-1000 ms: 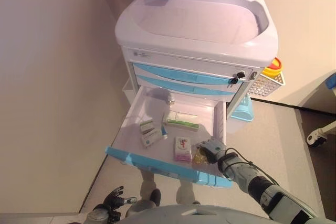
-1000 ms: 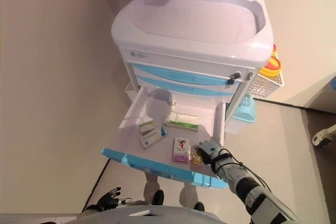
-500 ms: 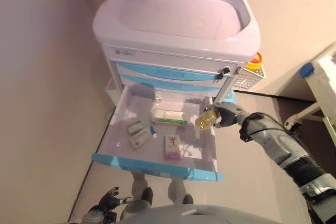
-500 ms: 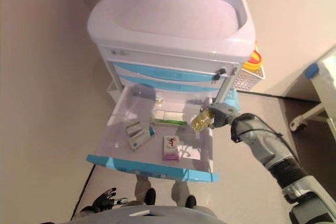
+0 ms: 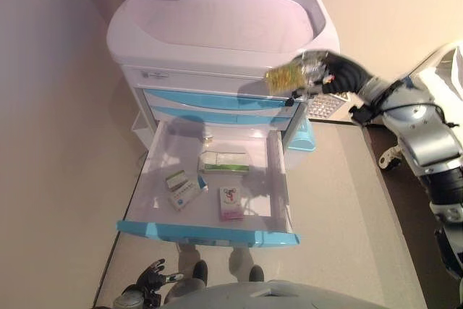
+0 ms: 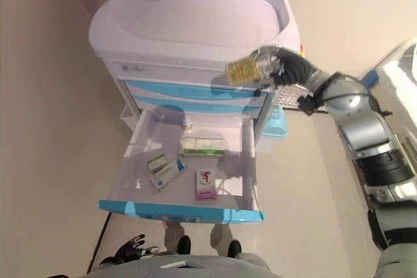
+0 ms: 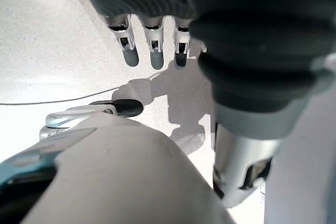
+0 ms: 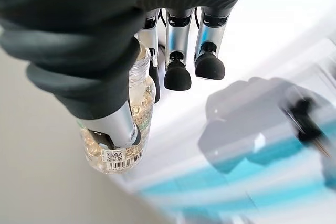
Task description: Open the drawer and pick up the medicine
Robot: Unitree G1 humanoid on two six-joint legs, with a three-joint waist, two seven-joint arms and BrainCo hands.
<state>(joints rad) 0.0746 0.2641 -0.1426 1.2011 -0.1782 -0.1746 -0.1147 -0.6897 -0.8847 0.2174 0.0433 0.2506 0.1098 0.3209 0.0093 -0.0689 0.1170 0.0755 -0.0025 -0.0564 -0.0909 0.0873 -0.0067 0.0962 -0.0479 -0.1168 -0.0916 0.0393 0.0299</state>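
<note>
My right hand [image 5: 334, 72] is shut on a clear medicine bottle [image 5: 284, 77] of yellow capsules and holds it in the air by the front right corner of the white cart top [image 5: 217, 27]. The bottle also shows in the right wrist view [image 8: 119, 129], pinched between thumb and fingers [image 8: 178, 72]. The cart's lower drawer [image 5: 210, 231] stands pulled out, with a blue front. In it lie a green-white box [image 5: 225, 162], a pink-white box [image 5: 231, 203] and two small boxes [image 5: 181, 187]. My left hand [image 5: 150, 280] hangs low by the floor, fingers relaxed.
The cart has two shut blue drawers [image 5: 217, 103] above the open one. A white wire basket [image 5: 323, 105] with a yellow container hangs on its right side. A wall [image 5: 51, 142] runs along the left. White furniture [image 5: 445, 70] stands at the far right.
My right hand has lifted the bottle from above the drawer's right side up to the level of the cart top. The camera has shifted, so the cart sits further left.
</note>
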